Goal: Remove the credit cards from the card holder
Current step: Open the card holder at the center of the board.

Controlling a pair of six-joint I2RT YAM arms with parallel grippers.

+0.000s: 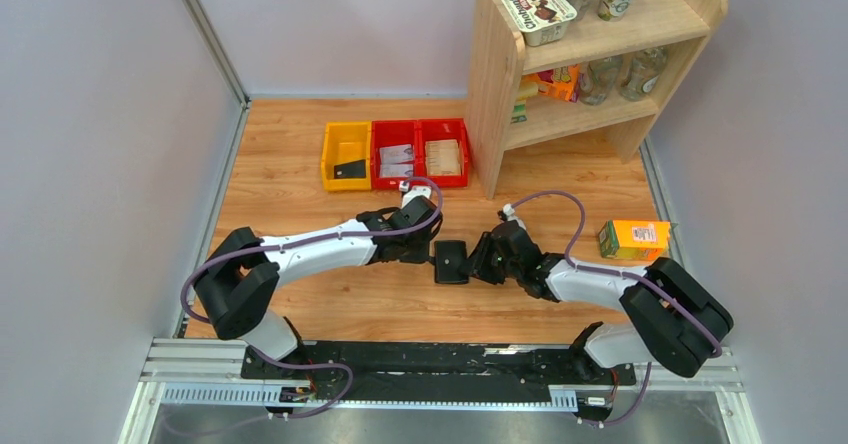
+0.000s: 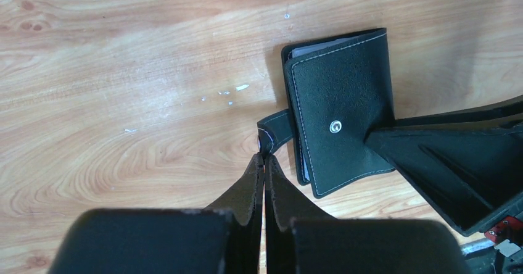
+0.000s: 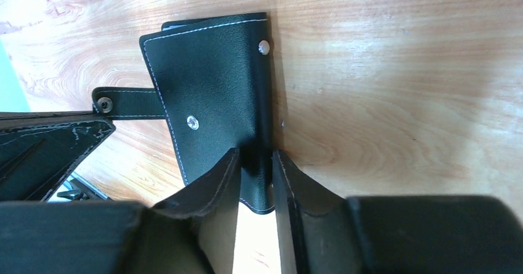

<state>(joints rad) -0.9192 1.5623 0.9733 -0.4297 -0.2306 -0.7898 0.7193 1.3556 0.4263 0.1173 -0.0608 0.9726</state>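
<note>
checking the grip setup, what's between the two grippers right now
Only the card holder, folded: left gripper pinches its strap tab, right gripper clamps its folded edge. The top view shows it.

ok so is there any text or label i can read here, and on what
No text reads clearly.
tub on the shelf: label too blurred
orange carton: print too small
whitish cards: print too small
wallet: no text

The closed black card holder (image 3: pixel 210 89) lies on the wooden worktop (image 3: pixel 401 89), its strap tab (image 3: pixel 132 103) pointing to 9 o'clock. At 6 o'clock the right pincer (image 3: pixel 255 160) clamps the holder's lower edge. From 8 o'clock the left pincer (image 3: pixel 102 126) meets the strap's snap end.
</note>
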